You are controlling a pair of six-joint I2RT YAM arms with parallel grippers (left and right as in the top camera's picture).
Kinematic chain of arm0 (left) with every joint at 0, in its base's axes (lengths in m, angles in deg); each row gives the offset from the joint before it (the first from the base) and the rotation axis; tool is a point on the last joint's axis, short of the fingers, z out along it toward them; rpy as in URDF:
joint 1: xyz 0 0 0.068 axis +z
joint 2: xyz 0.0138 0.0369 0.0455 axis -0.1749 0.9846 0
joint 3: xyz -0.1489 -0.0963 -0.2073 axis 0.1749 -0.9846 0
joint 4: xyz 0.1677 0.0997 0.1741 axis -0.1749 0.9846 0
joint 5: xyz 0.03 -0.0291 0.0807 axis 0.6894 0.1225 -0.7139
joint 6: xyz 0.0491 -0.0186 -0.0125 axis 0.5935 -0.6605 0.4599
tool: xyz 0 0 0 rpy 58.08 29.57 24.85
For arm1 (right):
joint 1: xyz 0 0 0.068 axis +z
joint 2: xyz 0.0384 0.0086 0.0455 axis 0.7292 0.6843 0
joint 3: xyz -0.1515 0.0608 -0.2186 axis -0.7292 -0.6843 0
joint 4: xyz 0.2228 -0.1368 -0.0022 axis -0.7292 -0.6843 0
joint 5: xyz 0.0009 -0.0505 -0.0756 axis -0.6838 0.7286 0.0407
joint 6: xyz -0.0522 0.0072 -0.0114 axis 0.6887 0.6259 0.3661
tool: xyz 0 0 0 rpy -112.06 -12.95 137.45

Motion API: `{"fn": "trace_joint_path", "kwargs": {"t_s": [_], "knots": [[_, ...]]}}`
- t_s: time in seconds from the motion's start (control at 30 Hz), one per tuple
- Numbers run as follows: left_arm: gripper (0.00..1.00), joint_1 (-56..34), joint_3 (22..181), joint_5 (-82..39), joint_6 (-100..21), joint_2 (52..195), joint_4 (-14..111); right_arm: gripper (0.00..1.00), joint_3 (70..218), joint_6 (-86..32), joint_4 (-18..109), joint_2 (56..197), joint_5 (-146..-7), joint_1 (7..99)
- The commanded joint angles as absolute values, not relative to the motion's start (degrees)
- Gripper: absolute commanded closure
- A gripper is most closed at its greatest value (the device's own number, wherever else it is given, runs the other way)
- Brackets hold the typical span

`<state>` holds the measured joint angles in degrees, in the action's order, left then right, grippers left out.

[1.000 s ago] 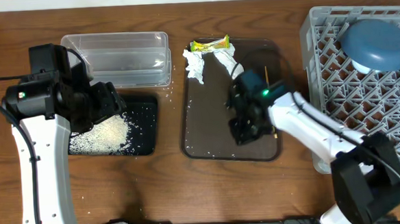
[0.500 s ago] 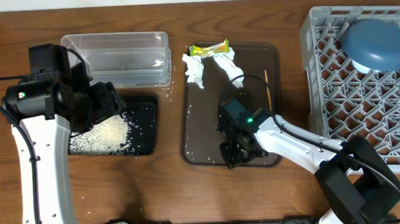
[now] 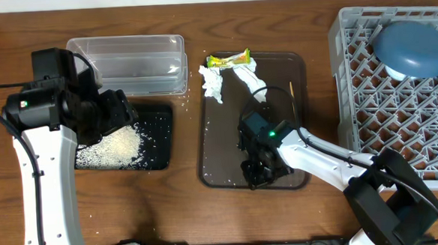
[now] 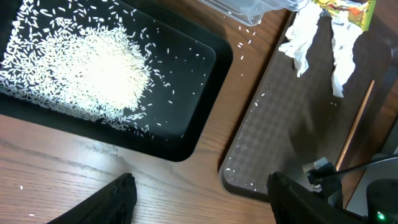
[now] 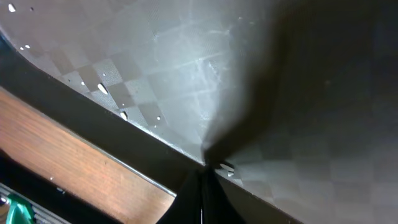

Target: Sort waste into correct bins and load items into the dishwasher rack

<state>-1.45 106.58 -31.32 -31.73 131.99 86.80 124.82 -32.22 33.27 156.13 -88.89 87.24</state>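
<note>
A pile of white rice lies in the black tray. My left gripper hovers open and empty above that tray's near right corner. Two crumpled tissues and a yellow-green wrapper lie at the far end of the brown serving tray, and a thin wooden stick along its right side. My right gripper is shut, its tip down against the inside of this tray's near rim, beside a rice grain.
The clear tub stands behind the black tray. At the right is the grey dishwasher rack with the dark blue dish in its far part. Stray rice grains dot the wood between the two trays.
My right gripper has swept from the middle of the brown tray to its near rim. The tray and what lies on it have slid slightly toward the front. The left arm has not moved.
</note>
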Motion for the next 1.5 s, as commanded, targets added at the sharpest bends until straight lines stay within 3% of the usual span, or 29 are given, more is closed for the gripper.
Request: {"fn": "trace_joint_path", "kwargs": {"t_s": [0.0, 0.33, 0.43, 0.53, 0.57, 0.97, 1.0, 1.17, 1.47], "knots": [[0.30, -1.2, 106.4, -31.7, -31.4, 131.9, 87.2, 0.97, 124.2, -34.2, 31.0, 156.3, -91.0, 88.2], [0.30, -1.2, 106.4, -31.7, -31.4, 131.9, 86.7, 0.89, 124.3, -34.2, 31.8, 156.3, -91.0, 88.1], [0.30, -1.2, 106.4, -31.7, -31.4, 131.9, 86.5, 0.78, 124.7, -34.2, 32.7, 156.2, -91.0, 88.1], [0.30, -1.6, 106.4, -31.7, -31.4, 131.9, 85.8, 0.54, 126.1, -34.6, 32.0, 155.3, -89.1, 87.6], [0.30, -2.0, 106.4, -31.7, -31.4, 132.0, 85.4, 0.51, 126.9, -34.6, 31.3, 154.8, -87.9, 87.0], [0.30, -11.8, 106.4, -31.7, -29.6, 136.3, 76.7, 0.46, 137.0, -34.5, 18.8, 142.0, -71.9, 75.1], [0.30, -12.9, 106.4, -31.7, -29.3, 136.9, 75.6, 0.42, 137.4, -34.5, 18.5, 140.4, -71.5, 74.1], [0.30, -19.7, 106.4, -31.7, -27.2, 141.9, 69.5, 0.01, 137.7, -34.5, 17.9, 132.6, -71.5, 69.4], [0.30, -30.1, 106.5, -38.0, -26.8, 153.2, 57.8, 0.01, 137.7, -34.5, 12.6, 124.1, -71.5, 62.3]]}}
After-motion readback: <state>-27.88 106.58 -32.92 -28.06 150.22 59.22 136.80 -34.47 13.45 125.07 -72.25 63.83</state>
